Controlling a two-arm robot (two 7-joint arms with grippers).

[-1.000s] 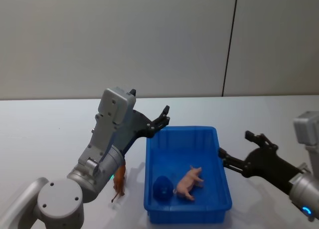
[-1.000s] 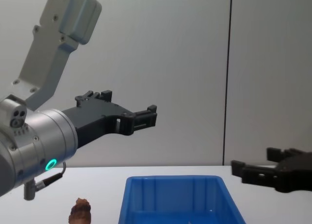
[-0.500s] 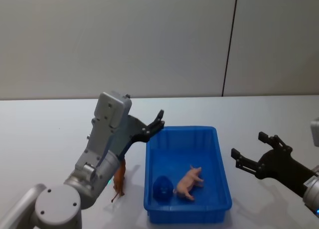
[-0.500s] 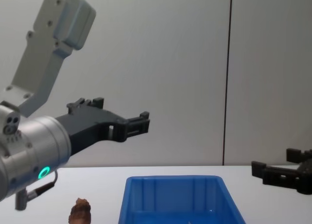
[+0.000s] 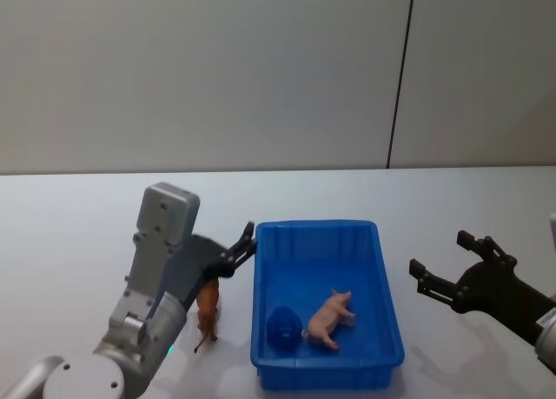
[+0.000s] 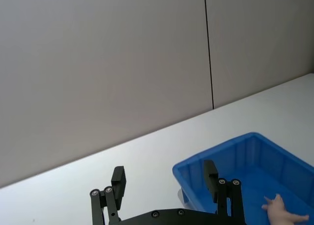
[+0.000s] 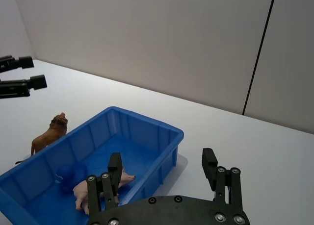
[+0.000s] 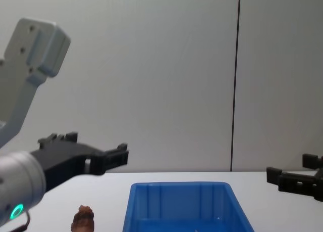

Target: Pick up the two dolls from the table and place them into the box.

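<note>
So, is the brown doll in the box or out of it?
Out. The brown doll stands on the table beside the box's left wall; the pink doll lies inside the box.

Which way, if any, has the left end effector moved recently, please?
Yes: the left end effector has dropped and drawn back leftward, from above the far-left corner of the box to outside it.

No legible text is showing anywhere.
The blue box (image 5: 330, 377), the white table (image 5: 78, 216) and the grey wall (image 5: 217, 69) are all showing plain surfaces, carrying no letters, numbers, brands or signs.
</note>
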